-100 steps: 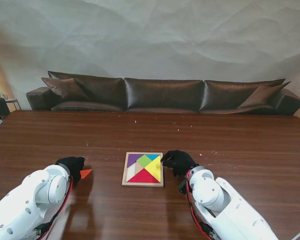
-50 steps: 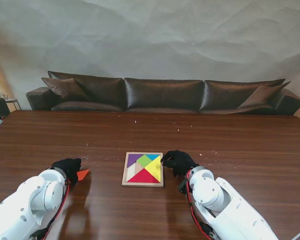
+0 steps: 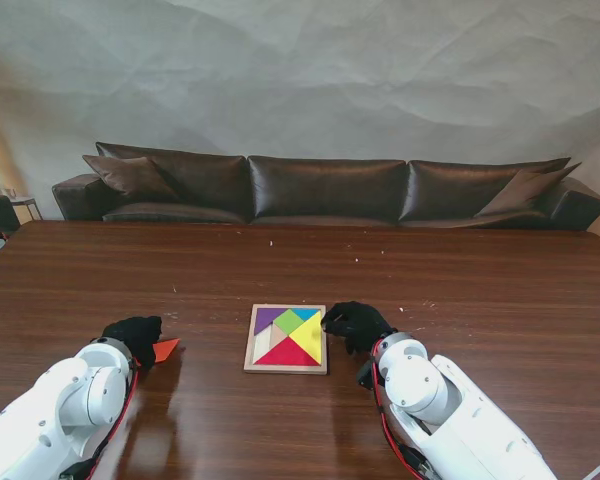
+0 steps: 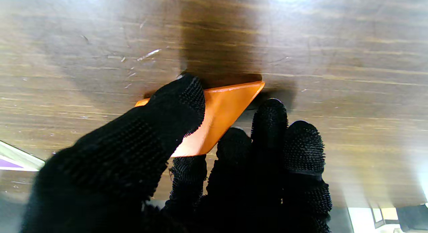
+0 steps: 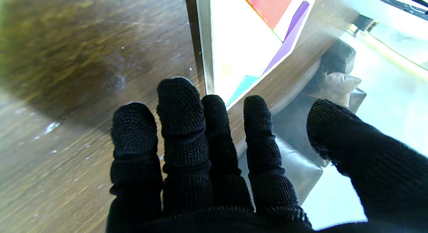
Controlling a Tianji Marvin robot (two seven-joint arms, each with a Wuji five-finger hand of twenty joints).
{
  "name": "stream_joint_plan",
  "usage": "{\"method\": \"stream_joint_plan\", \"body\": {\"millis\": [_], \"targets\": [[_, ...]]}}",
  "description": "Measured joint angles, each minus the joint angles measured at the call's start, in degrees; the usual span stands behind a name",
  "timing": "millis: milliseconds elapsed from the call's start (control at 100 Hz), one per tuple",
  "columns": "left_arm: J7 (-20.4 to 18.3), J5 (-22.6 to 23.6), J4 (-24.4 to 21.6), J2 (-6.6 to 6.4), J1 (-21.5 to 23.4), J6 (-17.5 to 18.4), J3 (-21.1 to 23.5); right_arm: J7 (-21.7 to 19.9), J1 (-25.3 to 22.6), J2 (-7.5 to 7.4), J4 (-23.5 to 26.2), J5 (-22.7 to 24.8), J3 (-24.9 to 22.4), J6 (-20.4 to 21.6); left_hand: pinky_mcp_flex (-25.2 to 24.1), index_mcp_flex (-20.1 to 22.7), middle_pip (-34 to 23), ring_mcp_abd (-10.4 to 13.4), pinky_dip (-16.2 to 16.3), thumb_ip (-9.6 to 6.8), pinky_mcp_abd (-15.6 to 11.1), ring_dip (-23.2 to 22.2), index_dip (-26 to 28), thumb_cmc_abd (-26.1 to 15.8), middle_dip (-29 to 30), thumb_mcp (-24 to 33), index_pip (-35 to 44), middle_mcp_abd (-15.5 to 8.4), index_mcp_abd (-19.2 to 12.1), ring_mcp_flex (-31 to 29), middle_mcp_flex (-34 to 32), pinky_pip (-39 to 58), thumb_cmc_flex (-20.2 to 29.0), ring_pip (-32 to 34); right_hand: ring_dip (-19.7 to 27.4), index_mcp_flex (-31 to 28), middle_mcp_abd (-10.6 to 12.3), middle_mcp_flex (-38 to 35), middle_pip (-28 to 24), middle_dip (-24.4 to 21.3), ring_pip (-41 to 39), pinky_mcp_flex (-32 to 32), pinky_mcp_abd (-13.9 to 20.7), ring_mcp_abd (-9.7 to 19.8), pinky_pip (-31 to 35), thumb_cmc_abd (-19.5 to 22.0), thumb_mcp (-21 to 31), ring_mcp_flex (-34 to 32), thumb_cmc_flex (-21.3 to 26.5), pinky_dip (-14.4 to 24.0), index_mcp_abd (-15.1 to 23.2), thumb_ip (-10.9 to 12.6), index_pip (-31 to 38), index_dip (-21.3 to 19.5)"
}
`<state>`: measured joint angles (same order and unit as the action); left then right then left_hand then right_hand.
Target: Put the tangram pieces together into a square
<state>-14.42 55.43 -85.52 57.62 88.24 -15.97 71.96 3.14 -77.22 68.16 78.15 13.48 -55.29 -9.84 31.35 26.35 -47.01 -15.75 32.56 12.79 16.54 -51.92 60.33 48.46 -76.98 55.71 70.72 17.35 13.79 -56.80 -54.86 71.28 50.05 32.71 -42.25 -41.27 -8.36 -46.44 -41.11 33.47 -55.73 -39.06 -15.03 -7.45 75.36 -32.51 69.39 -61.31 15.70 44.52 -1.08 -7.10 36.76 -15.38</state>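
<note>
The wooden tangram tray [image 3: 286,369] lies at the table's middle. In it are purple, green, blue, yellow and red pieces, with a pale patch at its left. An orange parallelogram [image 3: 167,348] sits left of the tray, at the tips of my left hand [image 3: 133,333]. In the left wrist view the thumb presses the orange parallelogram [image 4: 222,109] against the other fingers of that hand [image 4: 234,179], one corner at the table. My right hand [image 3: 355,323] rests by the tray's right edge, fingers spread, holding nothing. The right wrist view shows this hand [image 5: 214,166] just short of the tray rim [image 5: 204,42].
The dark wooden table [image 3: 480,290] runs wide on both sides. A dark leather sofa [image 3: 325,190] stands behind its far edge. Small pale specks dot the tabletop near the tray.
My left hand has drawn a little to the left and nearer to me, and the orange parallelogram moved with it. The right hand and the tray have stayed put.
</note>
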Motion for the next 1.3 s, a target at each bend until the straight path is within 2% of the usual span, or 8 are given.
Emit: {"method": "stream_joint_plan", "body": {"millis": [50, 80, 130, 530, 730, 920, 1070, 1300], "targets": [[0.0, -0.2, 0.0, 0.05, 0.1, 0.0, 0.0, 0.0, 0.0, 0.0, 0.0, 0.0, 0.0, 0.0, 0.0, 6.5, -6.6, 1.1, 0.2, 0.03, -1.1, -0.7, -0.5, 0.0, -1.7, 1.3, 2.5, -2.1, -3.0, -0.1, -0.1, 0.6, 1.0, 0.7, 0.0, 0.0, 0.0, 0.0, 0.0, 0.0, 0.0, 0.0, 0.0, 0.0, 0.0, 0.0, 0.0, 0.0, 0.0, 0.0, 0.0, 0.0, 0.0, 0.0], [0.1, -0.4, -0.1, 0.12, 0.2, 0.0, 0.0, 0.0, 0.0, 0.0, 0.0, 0.0, 0.0, 0.0, 0.0, 8.2, -8.1, 1.6, 0.2, 0.03, -1.9, -1.9, -1.5, 0.0, -2.1, 2.6, 3.0, -3.5, -3.3, -0.2, -0.3, 0.7, 1.3, 1.3, 0.0, 0.0, 0.0, 0.0, 0.0, 0.0, 0.0, 0.0, 0.0, 0.0, 0.0, 0.0, 0.0, 0.0, 0.0, 0.0, 0.0, 0.0, 0.0, 0.0], [0.3, -0.7, -0.2, 0.28, 0.4, 0.0, 0.0, 0.0, 0.1, 0.0, -0.1, 0.0, 0.0, 0.0, 0.0, 8.8, -9.2, 1.8, 0.2, 0.01, -2.0, -2.6, -1.6, -0.1, -2.4, 3.8, 3.2, -3.8, -3.3, -0.3, -0.7, 0.7, 2.3, 2.3, 0.0, 0.0, 0.0, 0.0, 0.0, 0.0, 0.0, 0.0, 0.0, 0.0, 0.0, 0.0, 0.0, 0.0, 0.0, 0.0, 0.0, 0.0, 0.0, 0.0], [2.3, -2.5, -0.3, 0.81, 1.3, -0.1, 0.6, -0.1, 0.3, 0.0, -0.4, -0.2, 0.2, 0.0, 0.1, 9.4, -10.6, 1.8, 0.3, -0.1, -2.0, -3.6, -2.1, 0.0, -3.8, 4.6, 3.3, -3.8, -3.4, -1.3, -0.7, 2.2, 4.3, 4.4, 0.0, 0.0, 0.0, 0.0, 0.0, 0.0, 0.0, 0.0, 0.0, 0.0, 0.0, 0.0, 0.0, 0.0, 0.0, 0.0, 0.0, 0.0, 0.0, 0.0], [3.6, -6.0, 0.2, 1.22, 1.8, 1.1, 1.8, -0.1, 0.4, 0.01, -0.6, -0.2, 0.3, 0.1, 0.3, 10.2, -10.7, 1.8, 1.3, -0.91, -2.0, -4.1, -6.0, 0.0, -3.8, 4.6, 3.9, -4.6, -4.8, -1.6, -0.7, 3.0, 5.5, 7.1, 0.0, 0.0, 0.0, 0.0, 0.0, 0.0, 0.0, 0.0, 0.0, 0.0, 0.0, 0.8, -0.1, 0.0, 0.0, 0.0, 0.0, 0.0, 0.0, 0.0], [3.6, -8.8, 0.2, 1.52, 2.5, 2.8, 3.6, -0.2, 0.5, 0.01, -0.8, -0.3, 0.4, 0.3, 0.3, 9.7, -10.1, 2.0, 1.3, -0.95, -2.0, -4.1, -8.3, -2.4, -4.4, 0.7, 3.6, -5.3, -4.9, -1.6, -0.7, 3.0, 6.7, 8.1, 0.0, 0.0, -0.1, 0.0, 0.0, 0.0, 0.0, 0.0, 0.0, 0.0, 0.0, 1.4, -0.1, 0.0, 0.0, 0.0, 0.0, 0.0, 0.0, 0.0], [1.2, -9.6, -0.4, 1.49, 2.7, 3.8, 4.2, -0.3, 0.5, 0.01, -0.9, -0.3, 0.4, 0.4, 0.2, 9.2, -9.7, 2.0, 1.3, -0.19, -2.0, -4.1, -9.5, -3.6, -5.4, -1.1, 3.5, -6.0, -4.9, -1.7, -0.7, 3.0, 6.7, 8.4, 0.0, 0.0, -0.1, 0.0, 0.0, 0.0, 0.0, 0.0, 0.0, 0.0, 0.0, 1.4, -0.1, 0.0, 0.0, 0.0, 0.0, 0.0, 0.0, 0.0], [2.3, -12.7, 0.2, 1.7, 2.3, 3.9, 3.9, -0.5, 0.6, 0.0, -1.1, -0.3, 0.4, 0.6, 0.7, 10.0, -9.1, 2.1, 2.1, -0.1, -2.0, -3.2, -10.3, -3.6, -8.2, -2.1, 3.0, -7.3, -5.4, -2.2, -0.8, 3.7, 6.7, 11.7, 0.0, 0.0, -0.1, 0.0, 0.0, 0.0, 0.0, 0.0, 0.0, 0.0, 0.0, 1.4, -0.1, 0.0, 0.0, 0.0, 0.0, 0.0, 0.0, 0.0]]}}
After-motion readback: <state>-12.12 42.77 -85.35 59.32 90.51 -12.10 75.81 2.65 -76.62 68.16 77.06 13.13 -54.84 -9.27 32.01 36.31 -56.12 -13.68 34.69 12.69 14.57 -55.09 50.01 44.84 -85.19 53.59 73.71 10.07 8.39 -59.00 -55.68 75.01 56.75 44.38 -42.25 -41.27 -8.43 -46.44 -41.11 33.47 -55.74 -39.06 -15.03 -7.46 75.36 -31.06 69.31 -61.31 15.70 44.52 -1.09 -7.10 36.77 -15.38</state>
